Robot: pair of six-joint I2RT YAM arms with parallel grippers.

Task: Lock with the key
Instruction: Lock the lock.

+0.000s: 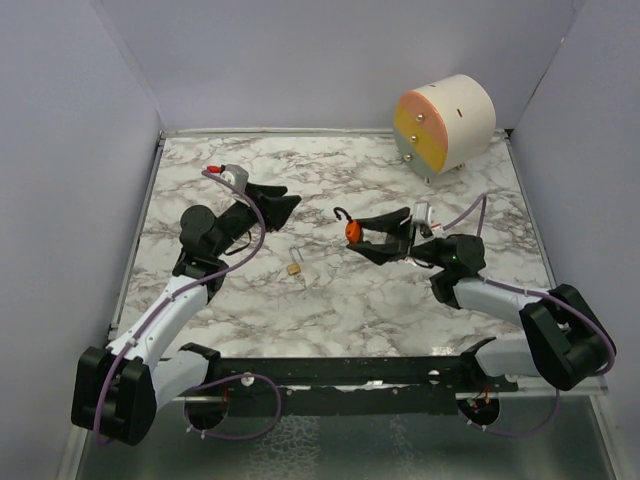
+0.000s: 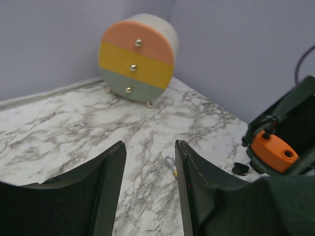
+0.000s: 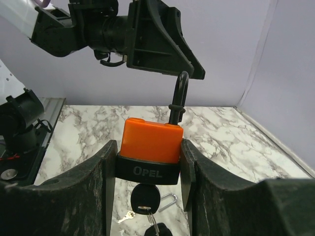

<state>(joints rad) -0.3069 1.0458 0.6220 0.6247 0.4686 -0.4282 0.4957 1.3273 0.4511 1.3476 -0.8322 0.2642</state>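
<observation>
- So that its key point(image 3: 144, 199) can be turned, the orange padlock point(image 3: 150, 140) is gripped by the R gripper point(image 3: 148, 150), up off the table point(image 1: 400, 310).
- L gripper point(image 2: 149, 147) is held open & empty near the shackle point(image 3: 180, 96).

- Tabletop point(image 1: 330, 310): carries everything listed below; both arm bases are at its near edge.
- Round drawer chest point(image 1: 445, 122): far right corner, on the tabletop, close to the back and right walls, drawer fronts facing left and towards the near edge.
- Right gripper point(image 1: 358, 238): right of centre, fingers pointing left.
- Padlock point(image 3: 150, 142): between the right gripper's fingers, above the tabletop, shackle uppermost.
- Key point(image 3: 143, 200): in the padlock's underside, hanging down.
- Left gripper point(image 1: 283, 207): left of centre, left of the padlock and apart from it, nothing between its fingers.
- Loose key point(image 1: 295, 268): flat on the tabletop near the centre, between the grippers, nearer the near edge than either.
</observation>
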